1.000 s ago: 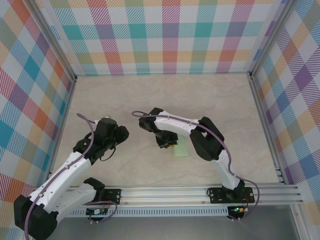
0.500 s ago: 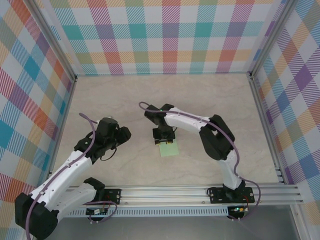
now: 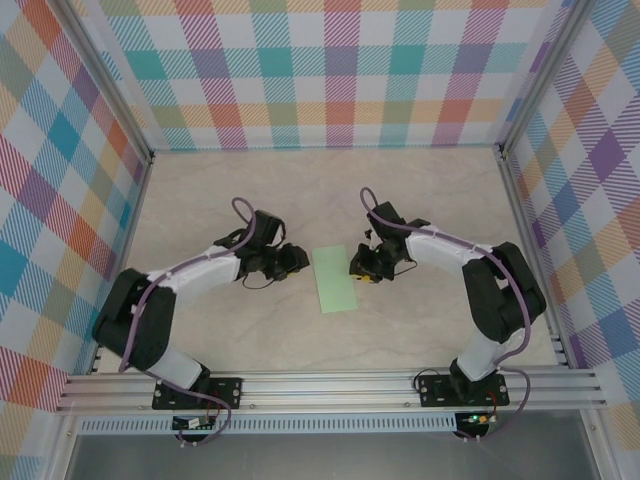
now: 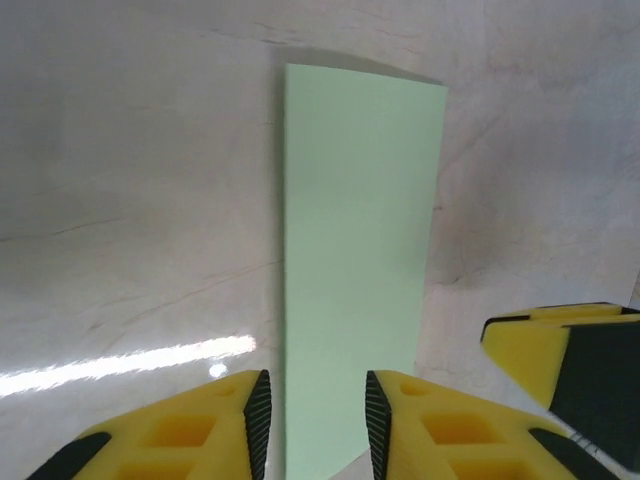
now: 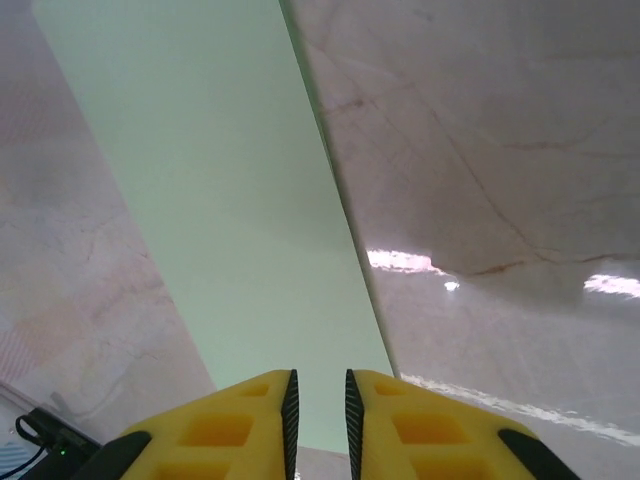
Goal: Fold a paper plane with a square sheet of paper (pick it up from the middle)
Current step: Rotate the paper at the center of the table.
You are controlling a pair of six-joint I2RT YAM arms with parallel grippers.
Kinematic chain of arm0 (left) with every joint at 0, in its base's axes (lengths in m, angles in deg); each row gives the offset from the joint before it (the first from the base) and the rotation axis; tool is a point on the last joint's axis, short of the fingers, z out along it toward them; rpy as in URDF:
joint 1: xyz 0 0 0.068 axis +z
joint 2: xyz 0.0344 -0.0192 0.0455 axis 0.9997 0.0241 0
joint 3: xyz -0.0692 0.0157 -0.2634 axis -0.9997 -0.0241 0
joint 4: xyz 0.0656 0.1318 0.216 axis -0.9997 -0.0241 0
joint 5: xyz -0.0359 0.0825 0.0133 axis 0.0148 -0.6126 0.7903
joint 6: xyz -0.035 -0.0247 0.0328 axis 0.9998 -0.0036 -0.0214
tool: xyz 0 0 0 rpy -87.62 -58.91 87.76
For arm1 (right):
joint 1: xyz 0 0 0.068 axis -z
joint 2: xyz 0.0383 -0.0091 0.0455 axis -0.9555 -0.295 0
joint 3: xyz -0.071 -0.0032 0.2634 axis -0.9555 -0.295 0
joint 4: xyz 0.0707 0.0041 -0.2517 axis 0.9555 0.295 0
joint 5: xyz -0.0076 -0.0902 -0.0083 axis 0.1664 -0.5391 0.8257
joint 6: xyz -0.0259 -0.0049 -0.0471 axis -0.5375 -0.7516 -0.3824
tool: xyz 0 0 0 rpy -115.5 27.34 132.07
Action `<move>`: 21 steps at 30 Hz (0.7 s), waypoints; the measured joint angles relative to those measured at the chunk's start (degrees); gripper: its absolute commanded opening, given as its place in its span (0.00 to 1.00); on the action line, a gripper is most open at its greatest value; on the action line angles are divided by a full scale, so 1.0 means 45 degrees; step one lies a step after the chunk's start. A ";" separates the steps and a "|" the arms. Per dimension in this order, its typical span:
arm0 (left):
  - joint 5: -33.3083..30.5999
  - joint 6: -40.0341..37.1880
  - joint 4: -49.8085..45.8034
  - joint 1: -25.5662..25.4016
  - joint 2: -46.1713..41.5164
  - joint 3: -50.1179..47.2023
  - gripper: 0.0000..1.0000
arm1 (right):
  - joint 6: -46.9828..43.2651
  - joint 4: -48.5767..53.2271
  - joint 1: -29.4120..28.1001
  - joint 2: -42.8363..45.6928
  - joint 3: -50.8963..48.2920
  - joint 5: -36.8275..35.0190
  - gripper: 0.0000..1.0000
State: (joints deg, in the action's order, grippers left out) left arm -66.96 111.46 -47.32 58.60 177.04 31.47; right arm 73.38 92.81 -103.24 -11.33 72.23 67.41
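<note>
Left claw [image 4: 315, 388]: released. We see a clear gap between its yellow fingers [image 4: 190, 430], which have black pads and point down at the worktop [image 3: 250, 190]. The gap is just outside one long edge of the sheet of paper [image 3: 335, 278], the edge on the left arm's side, close to a short end. The sheet lies flat beside the claw and nothing is gripped.

Right claw [image 5: 318, 388]: nearly clenched, with just a thin slit between the pads. It sits over the sheet, just inside the opposite long edge. It is not gripping the paper.

In the left wrist view, one yellow finger of the right claw sits just beside the sheet's far long edge. From the top view, the two claws face each other across the sheet, one at each long edge, with both arms reaching in from the sides.

The sheet is pale mint green and unmarked, with a narrow rectangular outline. It lies flat near the middle of the worktop, its long axis running away from the arm bases with a slight tilt.

The worktop is pale with a marble look. Plaid walls [image 3: 330, 70] stand on three sides, and an aluminium rail [image 3: 330, 385] at the near edge carries both bases. Purple cables [image 3: 240, 205] run along the arms.
</note>
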 measured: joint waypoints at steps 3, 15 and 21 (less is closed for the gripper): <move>0.0117 0.0005 0.0175 -0.0257 0.1341 0.0952 0.30 | 0.0160 -0.0937 -0.0087 0.0000 -0.0437 0.0719 0.18; 0.0238 -0.0121 0.0126 -0.0325 0.4250 0.2725 0.28 | 0.0787 -0.3050 -0.0131 -0.0675 -0.1744 0.1846 0.16; 0.0374 -0.0447 0.0102 -0.0350 0.4546 0.3147 0.28 | 0.1336 -0.3691 -0.0238 -0.0559 -0.2453 0.1846 0.17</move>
State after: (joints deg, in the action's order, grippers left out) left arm -65.27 109.44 -46.86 57.02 197.50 45.63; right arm 79.39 76.20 -104.31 -13.85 61.19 75.71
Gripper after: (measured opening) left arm 0.278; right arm 0.166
